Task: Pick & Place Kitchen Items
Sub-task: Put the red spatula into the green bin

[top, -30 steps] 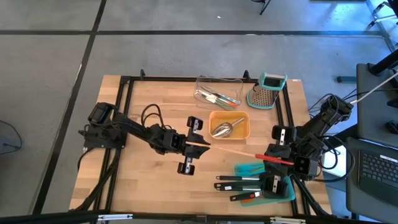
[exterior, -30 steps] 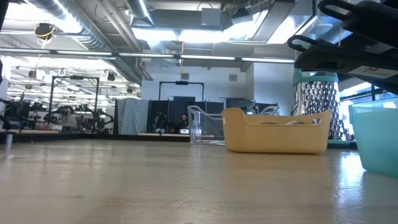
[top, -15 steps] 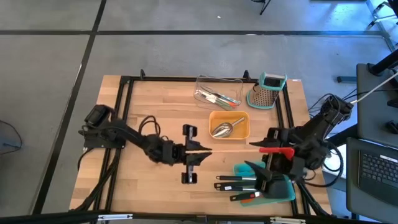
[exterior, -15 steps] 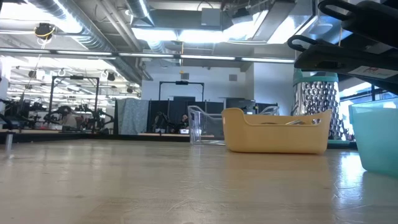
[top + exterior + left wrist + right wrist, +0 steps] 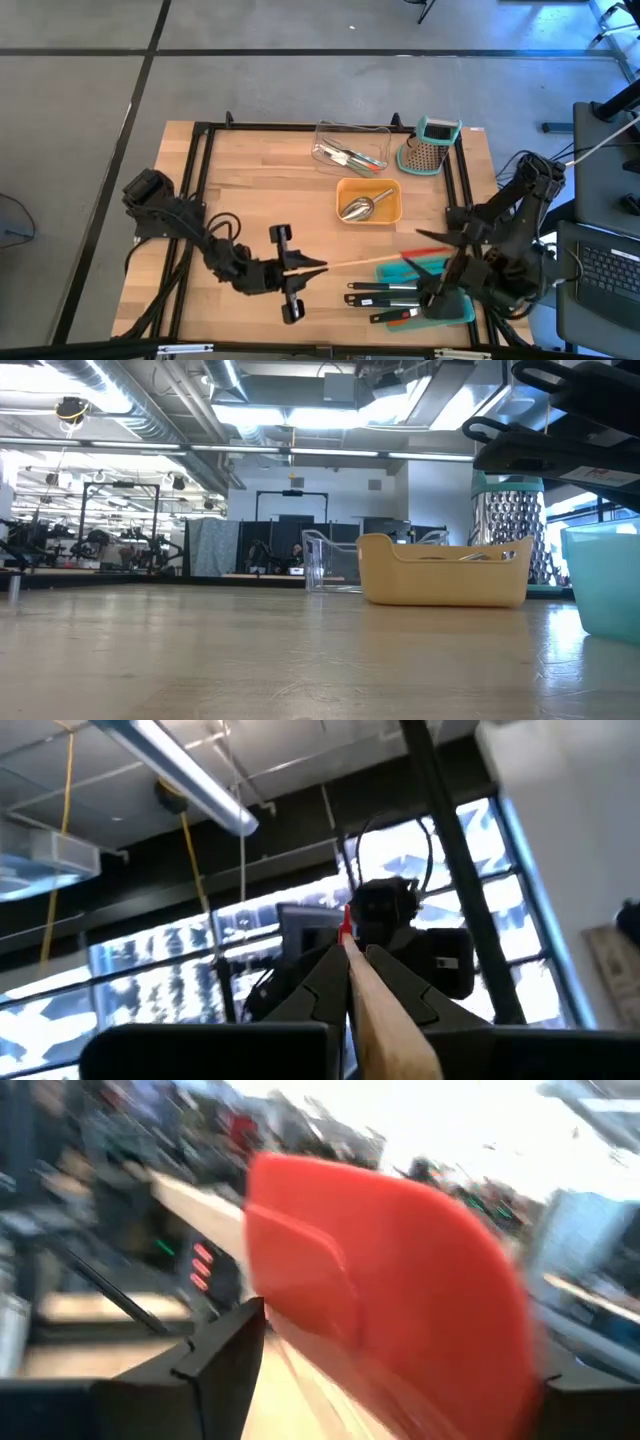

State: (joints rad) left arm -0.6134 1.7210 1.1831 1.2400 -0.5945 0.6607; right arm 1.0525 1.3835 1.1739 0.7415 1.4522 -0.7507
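Since a second ago the left gripper (image 5: 312,266) has slid back toward the desk's (image 5: 250,180) near edge and its left side, drawing the wooden-handled red spatula (image 5: 380,259) with it. Its fingers are pinched tight on the wooden handle's end, and the handle lies almost level across the desk toward the right. The right gripper (image 5: 440,262), which earlier clamped the red blade, now has its fingers spread wide and no hold on anything; it has sunk lower, with little move across the desk, and the red blade (image 5: 390,1290) sits between its parted fingers, above the far end of the teal tray (image 5: 460,308).

The clear tray (image 5: 350,130) by the far edge holds a few utensils, steel with green and orange parts. The orange tray (image 5: 395,205) near the desk's middle holds a steel scoop (image 5: 358,207). The teal tray by the near right corner carries black-handled utensils (image 5: 385,295) whose handles stick out over its left rim, one with a red part. The box grater (image 5: 432,145) stands in the far right corner, beside the clear tray.
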